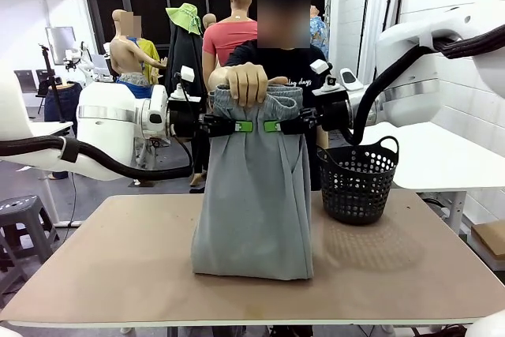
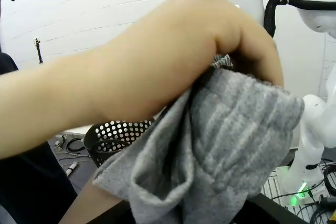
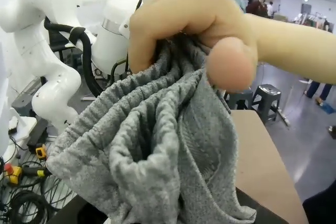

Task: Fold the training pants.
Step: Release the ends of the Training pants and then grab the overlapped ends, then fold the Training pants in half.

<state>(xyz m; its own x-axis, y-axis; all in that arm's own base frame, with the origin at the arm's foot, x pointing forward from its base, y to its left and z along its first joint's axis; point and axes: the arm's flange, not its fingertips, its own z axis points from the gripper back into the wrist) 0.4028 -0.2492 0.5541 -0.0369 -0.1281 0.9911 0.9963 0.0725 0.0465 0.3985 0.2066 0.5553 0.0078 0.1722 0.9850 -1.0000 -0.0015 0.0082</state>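
The light grey training pants (image 1: 252, 203) hang upright over the table (image 1: 118, 258), their lower end resting on it. A person's hand (image 1: 248, 82) grips the gathered waistband from above at its middle. My left gripper (image 1: 245, 126) is shut on the fabric just below the waistband from the left. My right gripper (image 1: 271, 125) is shut on it from the right, its green pads close to the left one's. In the left wrist view the hand (image 2: 173, 51) bunches the pants (image 2: 226, 145). The right wrist view shows the same hand (image 3: 194, 19) and the pants (image 3: 157, 145) up close.
A black mesh basket (image 1: 359, 183) stands on the table's back right, close to the pants' right side; it is also seen as the basket (image 2: 113, 135) in the left wrist view. The person stands right behind the pants. Bare tabletop lies left and in front.
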